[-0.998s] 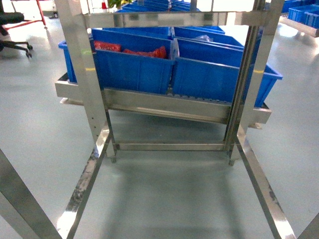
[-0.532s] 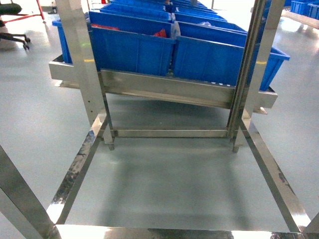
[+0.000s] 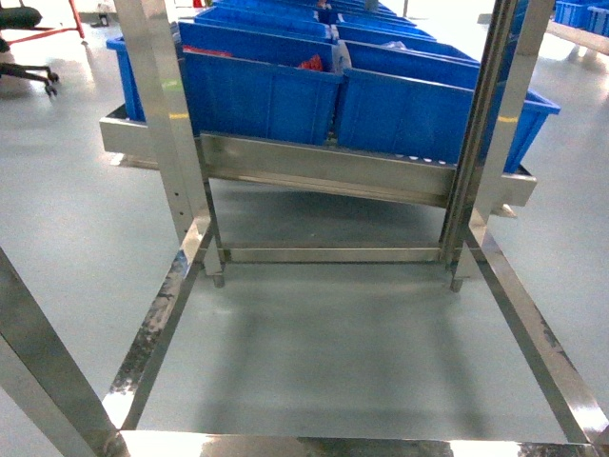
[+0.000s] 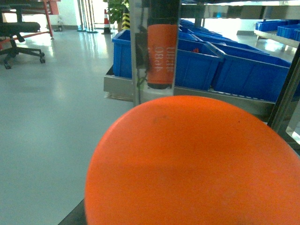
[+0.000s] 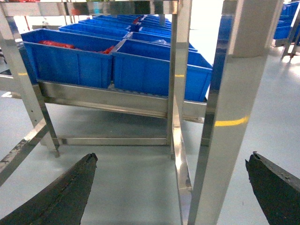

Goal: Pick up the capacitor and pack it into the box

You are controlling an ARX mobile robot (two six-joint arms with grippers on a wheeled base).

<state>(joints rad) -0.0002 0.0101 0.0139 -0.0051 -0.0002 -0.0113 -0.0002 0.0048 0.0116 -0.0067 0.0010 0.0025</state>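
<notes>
Grey polished floor (image 3: 76, 200), glossy, with soft reflections; a workshop aisle. Landmark: the stainless steel rack (image 3: 324, 171), brushed square-section posts and a low sloping shelf.

Left of the rack, far back: an office chair (image 4: 21, 35) on castors and a red frame (image 4: 49, 14). Nearer in the left wrist view, a big smooth orange dome (image 4: 192, 164) fills the lower frame, matte and rounded; it is the capacitor. Behind it, its reflection in a steel post.

On the rack's shelf: blue bins (image 3: 262, 90), rigid moulded plastic, straight-walled, side by side in rows running back. Red items (image 5: 56, 44) lie in the left bins; too small to name.

Right of the rack: more blue bins on another shelf (image 3: 576, 14).

Right gripper (image 5: 173, 187): two dark, rough-textured fingers (image 5: 61, 192) spread wide apart, nothing between them, pointing at the rack's lower frame. Left gripper: closed on the capacitor.

Pink box: not in any view. Orange capacitor seen in the left gripper.

Judgement: the step in hand is the packing, the base facing the rack and the capacitor already picked. Next move calls for carrying the capacitor to the box, clear of the steel posts. The box must be located too.
</notes>
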